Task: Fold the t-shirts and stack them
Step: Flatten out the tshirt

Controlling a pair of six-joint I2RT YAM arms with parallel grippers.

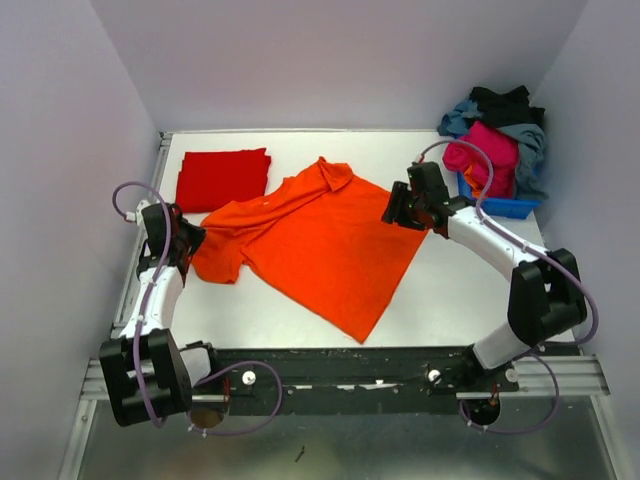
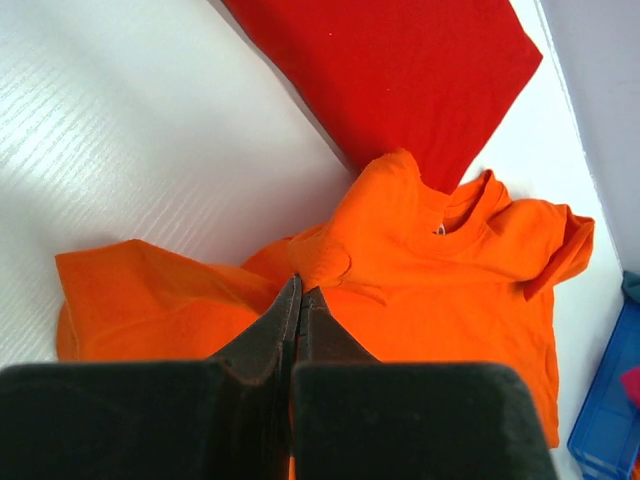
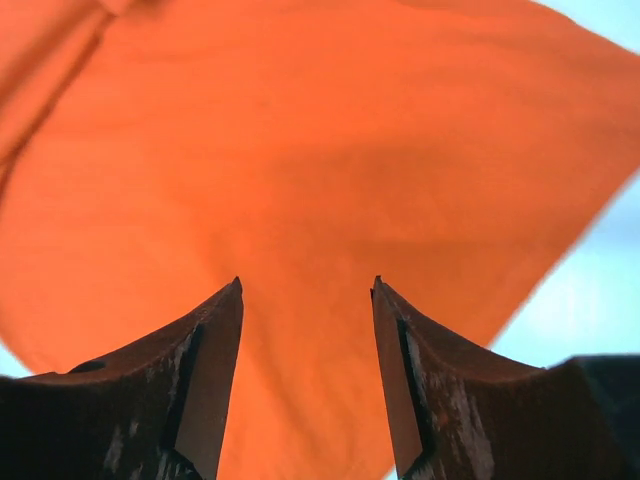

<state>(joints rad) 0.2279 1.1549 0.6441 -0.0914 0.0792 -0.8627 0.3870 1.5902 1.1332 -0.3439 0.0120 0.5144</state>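
A bright orange collared t-shirt [image 1: 320,250] lies spread and slightly rumpled mid-table, collar toward the back. My left gripper [image 1: 192,240] is at its left sleeve. In the left wrist view the gripper [image 2: 300,290] is shut, pinching a fold of the orange t-shirt [image 2: 470,270]. My right gripper [image 1: 392,210] hovers at the shirt's right edge. In the right wrist view it [image 3: 305,285] is open and empty just above the orange cloth [image 3: 300,150]. A folded red t-shirt [image 1: 222,178] lies flat at the back left, also in the left wrist view [image 2: 400,70].
A heap of pink, grey-blue and black shirts [image 1: 495,140] sits in a blue bin [image 1: 505,207] at the back right corner; the bin also shows in the left wrist view [image 2: 610,410]. Walls enclose the white table [image 1: 460,300] on three sides.
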